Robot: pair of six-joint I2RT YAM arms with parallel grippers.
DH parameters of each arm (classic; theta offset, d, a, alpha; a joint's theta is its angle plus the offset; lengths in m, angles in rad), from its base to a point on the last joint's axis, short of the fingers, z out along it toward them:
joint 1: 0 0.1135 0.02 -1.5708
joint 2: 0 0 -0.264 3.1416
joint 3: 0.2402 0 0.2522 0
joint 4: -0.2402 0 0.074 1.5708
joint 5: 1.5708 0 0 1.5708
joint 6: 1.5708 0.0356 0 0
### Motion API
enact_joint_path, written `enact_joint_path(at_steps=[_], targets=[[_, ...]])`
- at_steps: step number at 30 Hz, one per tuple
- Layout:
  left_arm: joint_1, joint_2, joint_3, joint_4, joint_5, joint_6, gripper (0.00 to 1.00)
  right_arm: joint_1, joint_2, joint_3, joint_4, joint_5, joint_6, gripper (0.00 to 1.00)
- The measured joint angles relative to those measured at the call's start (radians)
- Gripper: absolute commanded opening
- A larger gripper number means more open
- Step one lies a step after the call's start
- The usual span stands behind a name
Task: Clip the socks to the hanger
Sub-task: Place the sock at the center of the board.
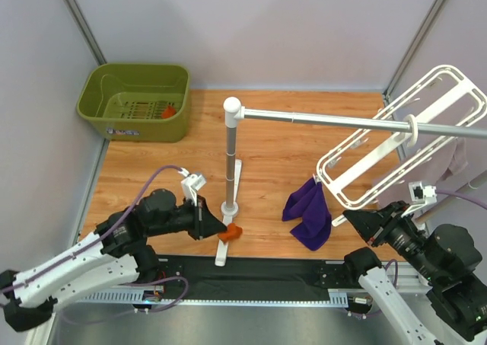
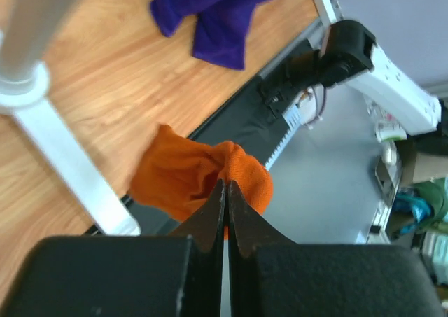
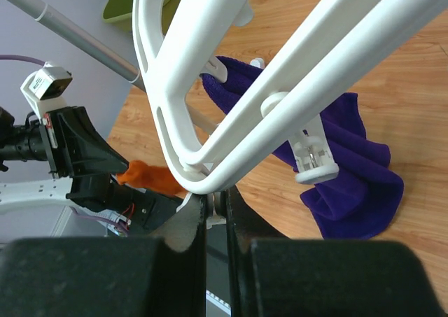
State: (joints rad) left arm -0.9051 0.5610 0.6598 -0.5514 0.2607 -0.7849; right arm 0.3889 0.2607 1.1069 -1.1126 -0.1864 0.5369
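Left gripper (image 2: 225, 203) is pressed shut on a bunched fold of one orange sock (image 2: 183, 177), beside the foot of the rail stand (image 2: 63, 163). Right gripper (image 3: 215, 206) is closed on the lower corner of the hanger (image 3: 336, 51) — frame held tilted. Sock is judged light, limp and not slippery; it is best offered by a thin cuff edge to a clip (image 3: 313, 159). Hanger is judged stiff but light. No writing can be read — the label on the green basket (image 1: 152, 128) is too small.
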Motion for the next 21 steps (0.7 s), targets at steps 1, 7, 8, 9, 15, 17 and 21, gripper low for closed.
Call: enact_joint_path(at_steps=[1, 7, 8, 9, 15, 17, 21], targets=[[-0.092, 0.005, -0.006, 0.024, -0.085, -0.007, 0.00, 0.000, -0.001, 0.005, -0.005, 0.000, -0.001, 0.00], [-0.410, 0.190, -0.029, 0.198, -0.449, -0.024, 0.00, 0.000, -0.010, 0.022, -0.029, 0.000, -0.009, 0.00], [-0.441, 0.250, -0.025, 0.221, -0.503, -0.017, 0.00, 0.000, -0.014, 0.020, -0.029, 0.001, -0.010, 0.00], [-0.472, 0.309, -0.019, 0.237, -0.556, -0.007, 0.00, 0.000, -0.020, 0.019, -0.029, 0.001, -0.010, 0.00], [-0.550, 0.511, 0.025, 0.317, -0.806, 0.090, 0.00, -0.001, -0.047, -0.006, -0.015, 0.006, -0.002, 0.00], [-0.554, 0.543, 0.046, 0.355, -0.853, 0.116, 0.00, 0.000, -0.055, -0.012, -0.013, 0.014, 0.010, 0.00], [-0.558, 0.611, 0.055, 0.424, -0.859, 0.134, 0.38, 0.000, -0.066, -0.018, -0.012, 0.025, 0.028, 0.00]])
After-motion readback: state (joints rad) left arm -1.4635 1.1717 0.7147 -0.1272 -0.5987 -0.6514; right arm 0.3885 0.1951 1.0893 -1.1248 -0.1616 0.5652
